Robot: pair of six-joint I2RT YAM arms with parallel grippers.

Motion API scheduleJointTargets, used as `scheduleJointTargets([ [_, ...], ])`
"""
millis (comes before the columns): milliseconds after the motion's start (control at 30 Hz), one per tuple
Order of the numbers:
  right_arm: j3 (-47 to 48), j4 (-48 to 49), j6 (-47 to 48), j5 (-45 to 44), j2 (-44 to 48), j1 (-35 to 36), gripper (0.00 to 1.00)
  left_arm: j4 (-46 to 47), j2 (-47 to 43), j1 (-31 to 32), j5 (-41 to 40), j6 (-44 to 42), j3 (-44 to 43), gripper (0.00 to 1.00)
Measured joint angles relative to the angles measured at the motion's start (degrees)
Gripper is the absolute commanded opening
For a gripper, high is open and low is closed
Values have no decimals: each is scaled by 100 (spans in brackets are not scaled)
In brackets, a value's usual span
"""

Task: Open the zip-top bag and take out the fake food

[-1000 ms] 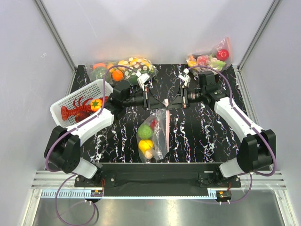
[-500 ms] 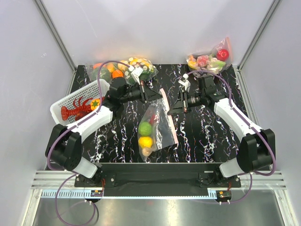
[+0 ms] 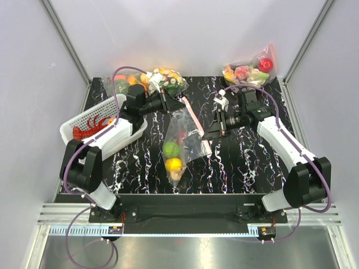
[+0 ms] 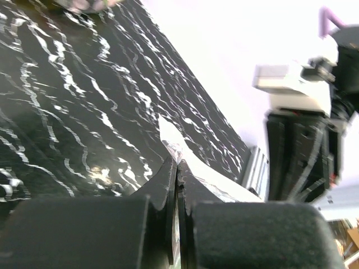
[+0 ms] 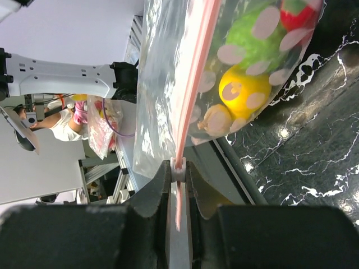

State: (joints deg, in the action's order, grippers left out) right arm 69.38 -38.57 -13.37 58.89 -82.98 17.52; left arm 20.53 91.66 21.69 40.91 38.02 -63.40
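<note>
The zip-top bag (image 3: 188, 137), clear with white dots, hangs lifted between both grippers, its pinkish-red zip strip (image 3: 196, 120) running diagonally. Inside lie the fake food pieces: a green fruit (image 3: 171, 149), a yellow fruit (image 3: 174, 164), a tan piece (image 3: 175, 175) and a red piece (image 3: 180, 136). My left gripper (image 3: 180, 103) is shut on the bag's far corner (image 4: 168, 134), its jaws (image 4: 177, 165) pressed together. My right gripper (image 3: 210, 134) is shut on the white zip slider (image 5: 178, 164) at the strip's (image 5: 193, 84) near end. The right wrist view shows the green (image 5: 252, 36), yellow (image 5: 244, 89) and tan (image 5: 216, 120) pieces.
A white basket (image 3: 78, 120) with a red lobster stands at the left edge. A bulging dotted bag with oranges and greens (image 3: 160, 78) lies at the back left. Another dotted bag with a red apple (image 3: 252, 70) lies at the back right corner.
The grippers have drawn apart: the left pulled back and left with the bag corner, the right moved toward the near right along the zip strip. The bag has swung and stretched diagonally.
</note>
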Motion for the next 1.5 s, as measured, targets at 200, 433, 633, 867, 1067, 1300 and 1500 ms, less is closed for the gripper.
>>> scheduleJointTargets([
  [200,59,-234,63,-122,94,0,0,105,391,-330,33,87,-337,0],
  [433,68,-413,90,-236,214,0,0,197,522,-472,133,173,-415,0],
  [633,90,-619,164,-260,278,0,33,328,522,-472,332,256,-407,0],
  [867,173,-855,-7,-452,562,0,67,1141,514,-640,756,719,-57,0],
  [1067,260,-136,-505,-962,704,0,68,2406,514,-682,1340,1753,365,0],
  [1300,271,511,-667,-1473,199,-2,68,4371,575,-675,1759,3274,490,0],
  [1500,269,1086,-713,-1563,-315,-2,68,4990,796,-675,1880,4083,492,0],
])
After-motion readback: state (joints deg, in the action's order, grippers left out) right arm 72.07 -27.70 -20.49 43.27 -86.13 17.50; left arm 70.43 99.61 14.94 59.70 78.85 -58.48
